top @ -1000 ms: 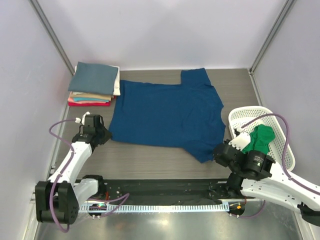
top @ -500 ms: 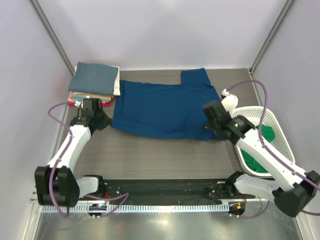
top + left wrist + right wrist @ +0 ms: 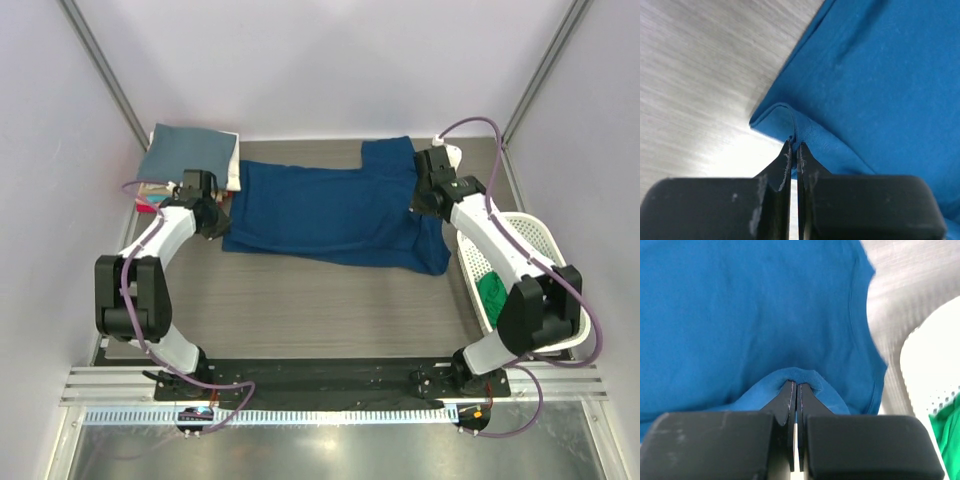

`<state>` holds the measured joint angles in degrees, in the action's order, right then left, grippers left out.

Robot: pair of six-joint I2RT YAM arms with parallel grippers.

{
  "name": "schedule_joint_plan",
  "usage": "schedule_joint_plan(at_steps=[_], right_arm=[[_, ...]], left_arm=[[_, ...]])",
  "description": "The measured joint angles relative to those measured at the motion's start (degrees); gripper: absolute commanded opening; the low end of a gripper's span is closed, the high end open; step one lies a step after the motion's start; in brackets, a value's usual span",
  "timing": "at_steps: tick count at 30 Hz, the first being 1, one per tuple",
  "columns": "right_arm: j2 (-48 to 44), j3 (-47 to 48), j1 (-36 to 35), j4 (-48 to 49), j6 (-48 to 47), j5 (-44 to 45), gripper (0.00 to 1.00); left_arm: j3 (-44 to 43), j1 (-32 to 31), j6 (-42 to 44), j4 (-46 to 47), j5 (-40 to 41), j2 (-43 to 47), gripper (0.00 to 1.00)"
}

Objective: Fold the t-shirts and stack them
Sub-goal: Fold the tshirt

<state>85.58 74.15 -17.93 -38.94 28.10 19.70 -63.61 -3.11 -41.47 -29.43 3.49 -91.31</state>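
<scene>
So right gripper [image 3: 794,385] has swung up to 2 o'clock and is clamping tight on the soft navy blue cloth t-shirt [image 3: 330,215]; left gripper [image 3: 794,144] is pinching its 9 o'clock corner.

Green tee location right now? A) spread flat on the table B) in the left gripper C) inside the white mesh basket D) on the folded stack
C: the green tee lies inside the white mesh basket, right of the spread blue tee.
</scene>
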Motion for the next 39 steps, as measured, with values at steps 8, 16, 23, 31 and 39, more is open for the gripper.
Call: schedule_joint_plan(at_steps=[8,16,23,31,39], right_arm=[[11.85,12.39,4.17,1.75,-4.68,-2.82,0.01],[29.18,28.35,7.15,1.77,-8.63,-6.38,0.67],[35.45,35.1,8.31,-1.86,-9.64,-3.54,0.91],[4.72,-1.42,8.57,2.75,-1.18,-7.34,0.84],[-1.88,-20.33,8.79,7.32,3.91,-12.59,0.79]], left_arm=[[-6.62,0.17,0.15,-0.09,0.94,-7.37,0.0],[-16.02,0.85,1.7,-1.68,0.57,-16.87,0.54],[-15.43,1.7,1.79,-2.25,-1.42,-13.84,0.85],[4.44,1.68,-0.11,1.9,-0.79,3.93,0.81],[15.87,1.7,-3.96,8.66,-1.51,5.53,0.8]])
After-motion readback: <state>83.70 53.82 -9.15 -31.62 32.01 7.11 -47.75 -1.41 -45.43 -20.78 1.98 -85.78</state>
